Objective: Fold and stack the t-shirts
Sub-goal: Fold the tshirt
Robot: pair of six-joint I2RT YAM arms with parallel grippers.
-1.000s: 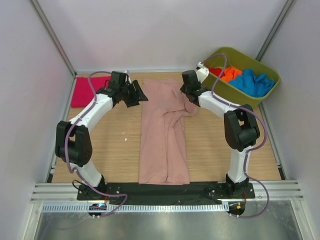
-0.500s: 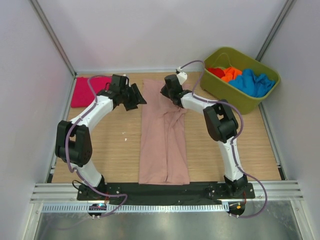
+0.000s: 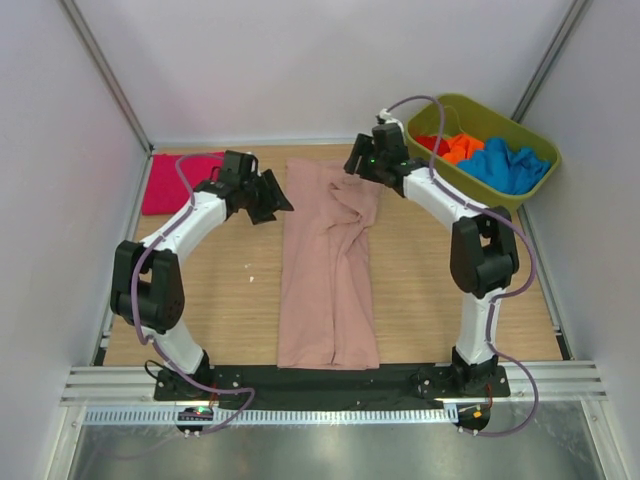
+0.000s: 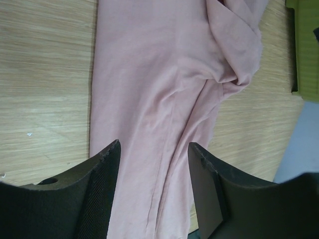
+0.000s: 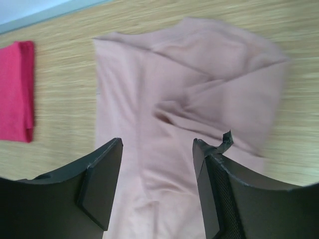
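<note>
Magenta cloth lies furthest left: a flat, folded magenta t-shirt [image 3: 178, 183] sits at the far left corner of the pale wooden surface [image 3: 430, 290], well apart from everything else (we take it as the start of the stack). Next, the left jaws hang over bare wood just beside the left edge of the shirt being worked. The wrist view shows them about half open with nothing between them.

In the middle lies the long dusty-pink cotton t-shirt [image 3: 328, 290], folded into a narrow strip that runs from near the arm bases to the far side of the surface. Its left edge is straight and flat. Its far right part is rumpled, with a loose flap [image 3: 358, 212] bunched up and spilling past the strip's right edge. The right jaws hover above that far right corner, spread wide and empty, touching no cloth as far as we can tell.

We judge the shirt light, limp and not slippery. It will sag and crease wherever it is not held, so one pinch in the middle would only drag it into a heap. Better holds are the two far corners, or the edge of the loose flap, to lay it flat first.

At the far right stands an olive-green plastic tub [image 3: 470, 190] holding a red t-shirt [image 3: 430, 143], an orange one [image 3: 462, 147] and a blue one [image 3: 510, 165] in a heap. It sits near the right arm [image 3: 480, 260], whose purple cable [image 3: 420, 98] arcs across the tub's near corner, so a wide swing there might snag.
</note>
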